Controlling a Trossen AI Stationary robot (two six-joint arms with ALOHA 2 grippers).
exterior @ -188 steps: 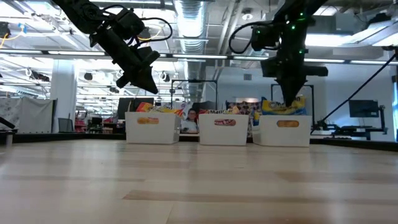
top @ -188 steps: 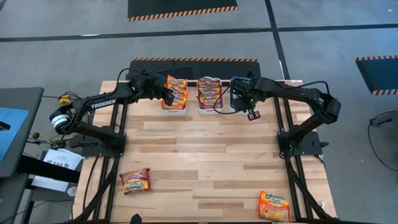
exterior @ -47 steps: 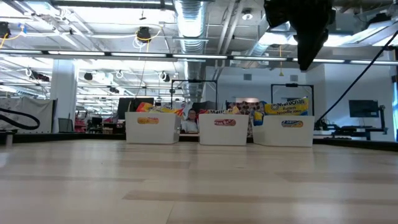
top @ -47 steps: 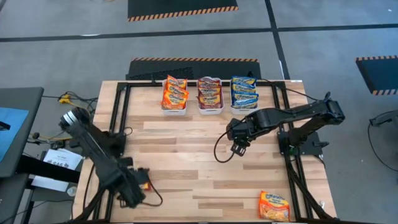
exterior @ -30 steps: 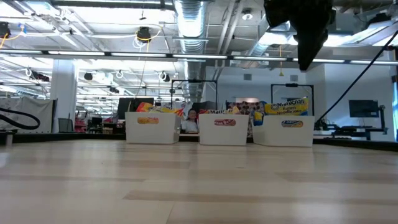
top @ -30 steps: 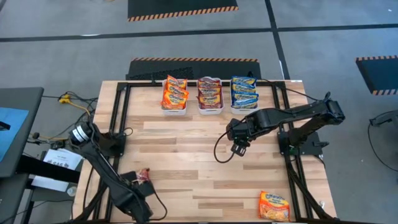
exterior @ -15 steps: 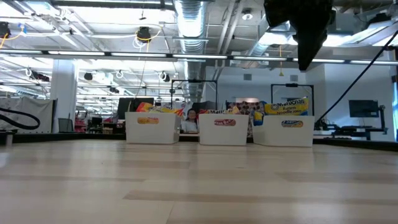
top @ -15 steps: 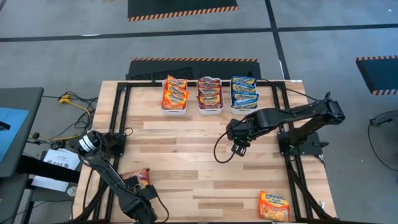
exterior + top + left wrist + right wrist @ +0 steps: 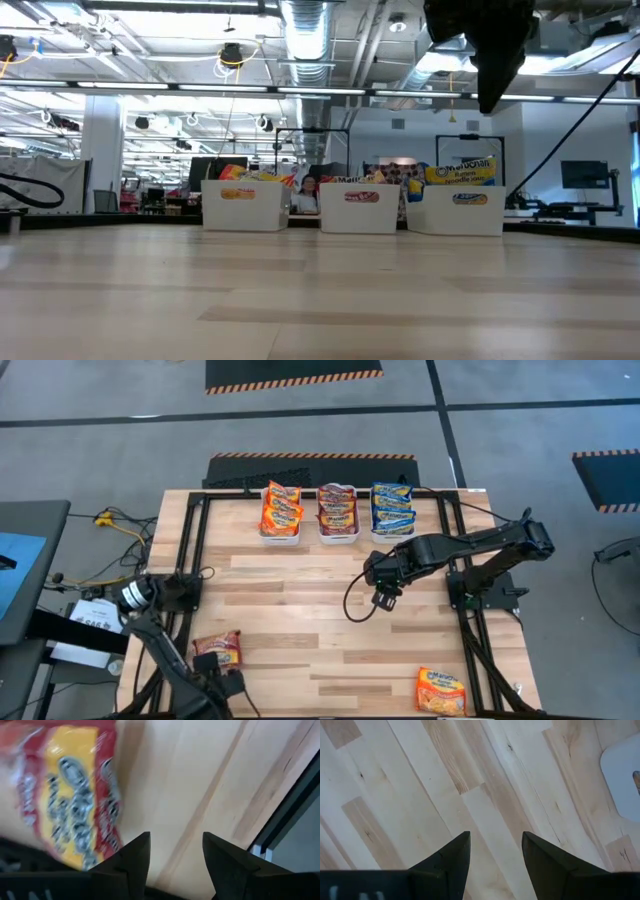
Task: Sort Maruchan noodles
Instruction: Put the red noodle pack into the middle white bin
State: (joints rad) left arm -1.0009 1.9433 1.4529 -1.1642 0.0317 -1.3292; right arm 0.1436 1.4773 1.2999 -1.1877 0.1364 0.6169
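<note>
Lying crosswise: maroon packet (image 9: 216,651)

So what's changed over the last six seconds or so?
Both arms left the white plastic bins. The left claw swung to the near left corner, open beside the red crinkly noodle packet, which has not moved. The right claw pulled back to mid-table, open and empty. The orange packet at near right and the binned packets stayed put.

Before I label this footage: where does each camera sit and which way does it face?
High: overhead, straight down on the table; both arms.
Low: table height, facing three white bins; right arm overhead.
Left wrist: down past the open left gripper beside a red noodle packet.
Right wrist: open right gripper over bare wood.
High and low share the bins.
</note>
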